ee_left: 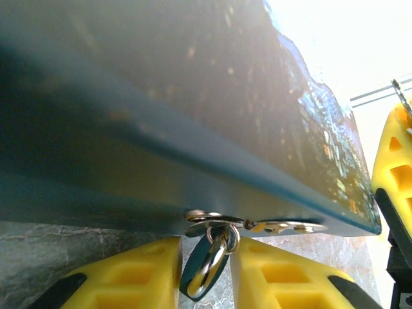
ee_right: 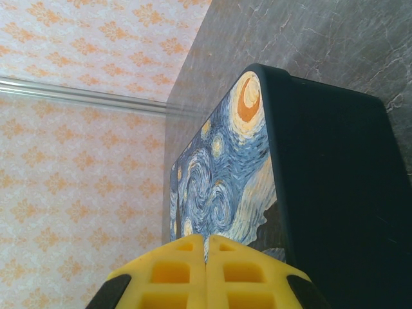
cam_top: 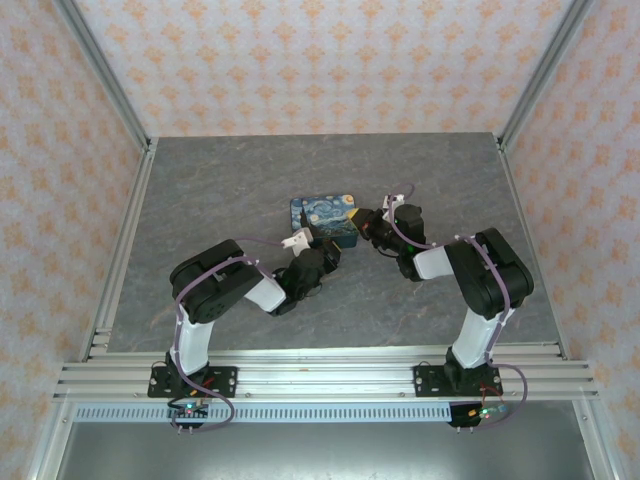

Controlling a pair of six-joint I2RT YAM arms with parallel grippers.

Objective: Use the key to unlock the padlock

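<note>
- The padlock (ee_left: 195, 280), small and dark bluish with a silvery ring, sits against the edge of the painted box (ee_left: 193, 96), by a metal fitting (ee_left: 209, 217).
- The left tool (ee_left: 206, 250) has its yellow fingers close on either side of the padlock. I cannot tell whether they pinch it.
- The right tool (ee_right: 206, 248) is closed, fingers pressed together, beside the box's moon corner.
- The box lies in the middle of the surface (cam_top: 230, 190), between both tools.
</note>
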